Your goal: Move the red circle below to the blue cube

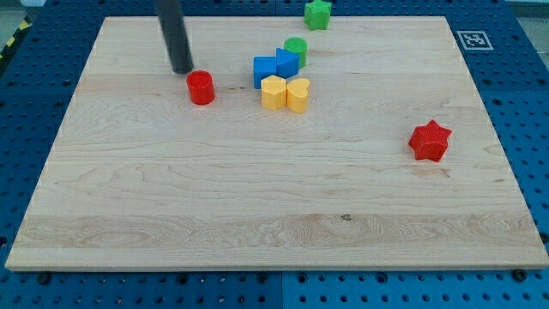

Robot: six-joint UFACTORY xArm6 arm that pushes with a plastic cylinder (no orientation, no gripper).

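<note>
The red circle (201, 87) is a small red cylinder at the upper left of the wooden board (171, 189). The blue cube (265, 70) stands to its right, touching a second blue block (287, 62). My tip (182, 70) is at the end of the dark rod, just up and left of the red circle, very close to it. The blue cube is about 75 px to the right of the red circle.
Two yellow blocks (274, 93) (298, 94) sit side by side just below the blue blocks. A green cylinder (296, 49) is above the blue blocks. A green star (317, 14) lies at the top edge. A red star (430, 141) lies at the right.
</note>
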